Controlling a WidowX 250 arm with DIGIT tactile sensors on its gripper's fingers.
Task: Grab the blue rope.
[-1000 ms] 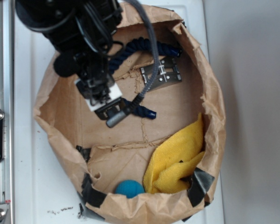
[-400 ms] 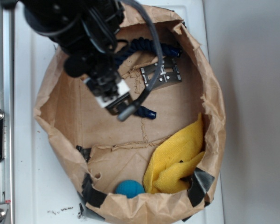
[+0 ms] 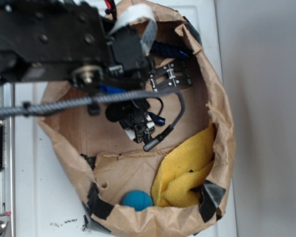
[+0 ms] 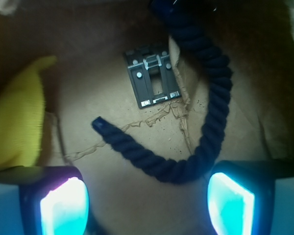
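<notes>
My pincer [image 4: 147, 200] is spread wide, pinching nothing, right above the blue rope [image 4: 206, 142]. Rope's curled in a C beside the metal bracket [image 4: 152, 78] in the paper bag [image 3: 222, 123].

A white table [image 3: 34, 197] fills the left and middle — scuffed, with dark specks near its lower edge. To the right runs a plain grey floor [image 3: 266, 118]. A metal rail [image 3: 1, 207] lines the far left — evenly lit.
</notes>
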